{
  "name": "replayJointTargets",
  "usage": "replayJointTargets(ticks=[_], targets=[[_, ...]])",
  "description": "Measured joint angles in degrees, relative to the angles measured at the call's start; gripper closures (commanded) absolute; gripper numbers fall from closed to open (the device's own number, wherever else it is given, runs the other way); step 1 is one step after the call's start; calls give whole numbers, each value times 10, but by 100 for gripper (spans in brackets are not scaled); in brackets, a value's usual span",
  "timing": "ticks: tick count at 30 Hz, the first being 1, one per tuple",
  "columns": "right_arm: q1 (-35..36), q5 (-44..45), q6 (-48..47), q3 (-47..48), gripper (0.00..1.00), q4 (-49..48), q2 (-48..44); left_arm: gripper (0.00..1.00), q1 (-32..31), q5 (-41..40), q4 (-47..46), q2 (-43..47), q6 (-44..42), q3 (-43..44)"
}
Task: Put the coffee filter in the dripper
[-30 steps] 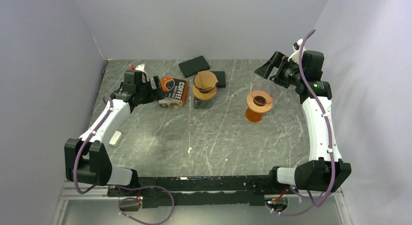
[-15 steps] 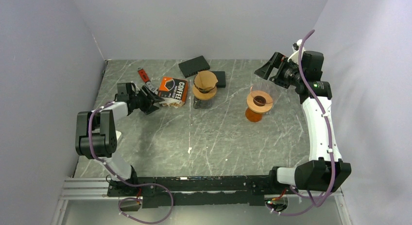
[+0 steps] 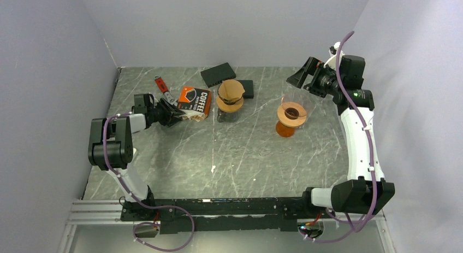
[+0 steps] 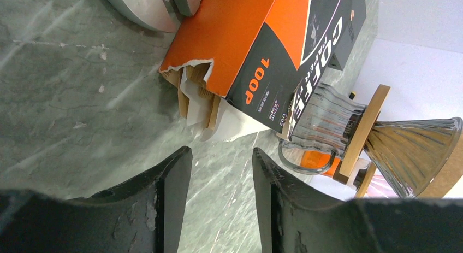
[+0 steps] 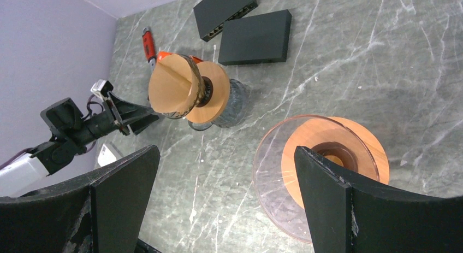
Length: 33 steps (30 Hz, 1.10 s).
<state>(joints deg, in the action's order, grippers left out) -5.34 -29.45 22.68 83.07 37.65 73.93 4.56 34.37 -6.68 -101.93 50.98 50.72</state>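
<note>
An orange coffee filter box (image 3: 195, 99) lies at the back left, its torn end facing my left gripper (image 3: 173, 116). Brown and white filters (image 4: 198, 101) stick out of that end (image 4: 256, 40). My left gripper (image 4: 221, 154) sits low on the table just short of them, jaws partly closed with nothing between them. A glass dripper (image 3: 230, 103) with a wooden collar holds a brown filter (image 5: 172, 89). Another glass dripper (image 3: 290, 118) stands to the right with nothing in it (image 5: 327, 154). My right gripper (image 3: 298, 78) hovers wide open above it (image 5: 226, 150).
Two flat black boxes (image 3: 218, 74) (image 3: 247, 88) lie at the back of the table. A red-handled tool (image 3: 160, 83) rests to the left of the filter box. A small white scrap (image 3: 213, 168) lies mid-table. Grey walls close in left, back and right.
My left arm has folded back and lowered, bringing its gripper down to the torn end of the filter box, and its jaws have narrowed. The right arm has not moved.
</note>
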Motion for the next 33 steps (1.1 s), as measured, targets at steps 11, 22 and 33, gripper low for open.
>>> replayJointTargets(ticks=[11, 22, 33], targets=[[0, 0, 0, 0, 1, 0, 0, 84, 1, -15, -40, -12, 12, 1], [0, 0, 3, 0, 1, -1, 1, 100, 2, -19, -43, -13, 12, 3], [0, 0, 5, 0, 0, -2, 0, 100, 2, -33, 21, 110, 7, -48]])
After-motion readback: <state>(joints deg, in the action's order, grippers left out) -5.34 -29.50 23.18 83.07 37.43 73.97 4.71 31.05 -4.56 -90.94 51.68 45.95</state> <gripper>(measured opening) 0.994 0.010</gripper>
